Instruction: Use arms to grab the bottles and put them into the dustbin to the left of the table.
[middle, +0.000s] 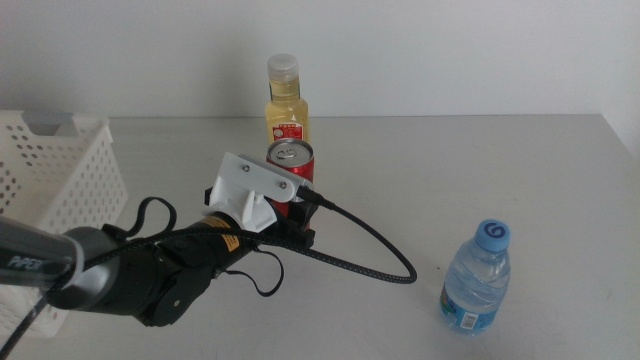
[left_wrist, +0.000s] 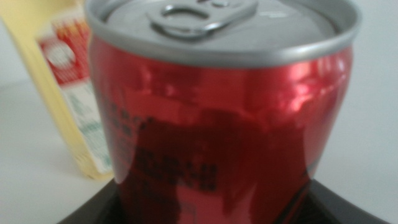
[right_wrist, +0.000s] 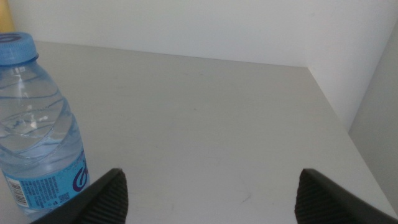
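— Where's the red can (middle: 291, 160)?
— Between the left gripper's (middle: 288, 215) jaws, mid-table, before the yellow bottle (middle: 286, 104); whether they pinch it, I can't tell.
— The right gripper (right_wrist: 208, 194)?
— Wide apart, empty, beside the water bottle (right_wrist: 37, 124).

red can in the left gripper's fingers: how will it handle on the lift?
The red can looks smooth and glossy, so it may slip between the left gripper fingers. Its pull tab appears unopened, so it is probably full and heavy for its size. It is slim and upright: a nudge could tip it toward the yellow bottle.
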